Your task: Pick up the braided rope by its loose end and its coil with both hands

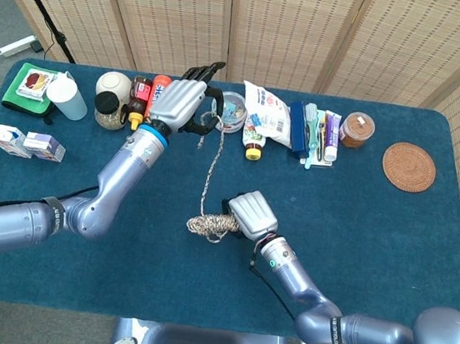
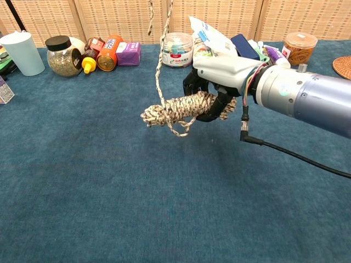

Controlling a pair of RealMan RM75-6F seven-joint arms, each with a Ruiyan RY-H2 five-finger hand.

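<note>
The braided rope's coil (image 1: 208, 223) (image 2: 178, 108) is a speckled beige bundle, lifted clear of the blue table. My right hand (image 1: 252, 213) (image 2: 219, 82) grips its right end. From the coil a taut strand (image 1: 210, 170) (image 2: 160, 60) rises to the loose end (image 1: 205, 121), which my left hand (image 1: 179, 105) pinches high above the back row of items. The left hand is out of the chest view; only the strand leaves its top edge.
Along the back of the table (image 1: 422, 246) stand a white cup (image 1: 68, 97), a seed jar (image 2: 62, 56), small bottles (image 1: 147, 92), a plastic tub (image 2: 177, 49), a white pouch (image 1: 267, 114), toothpaste boxes (image 1: 319, 133) and a brown-lidded tub (image 1: 356, 130). A woven coaster (image 1: 409, 166) lies right; cartons (image 1: 25, 143) left.
</note>
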